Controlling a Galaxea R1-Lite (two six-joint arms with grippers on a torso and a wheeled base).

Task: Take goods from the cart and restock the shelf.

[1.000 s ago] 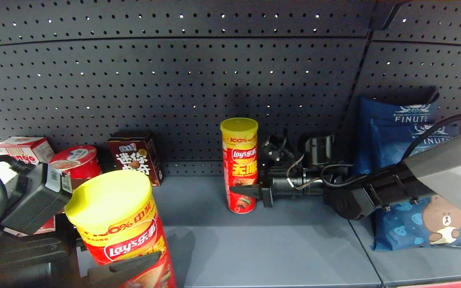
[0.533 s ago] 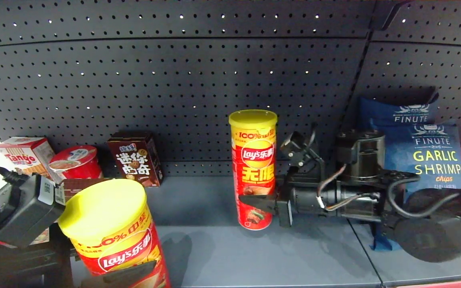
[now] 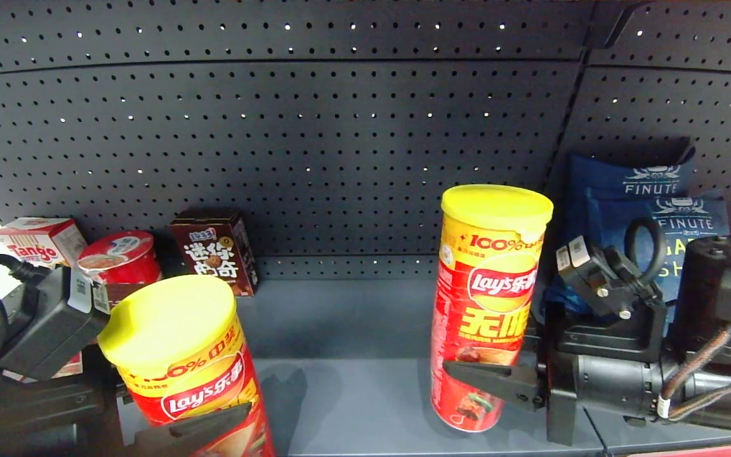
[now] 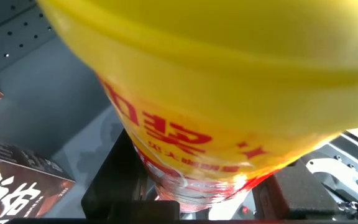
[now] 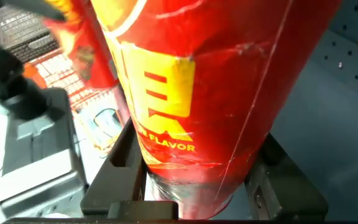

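Two tall red chip cans with yellow lids are in hand. The left one is at the shelf's front left, gripped low down by my left gripper, which is shut on it. Its yellow lid and red wall loom close above the left gripper in the left wrist view. The right can is held up, tilted a little, over the front part of the grey shelf, with my right gripper shut on its lower part. In the right wrist view that can sits between dark fingers.
Along the back left stand a brown chocolate box, a red noodle cup and a wafer box. Blue chip bags lean at the back right. A perforated dark panel closes the shelf behind.
My right gripper has drawn its can from the back middle of the shelf toward the front and to the right. The left can has barely shifted.
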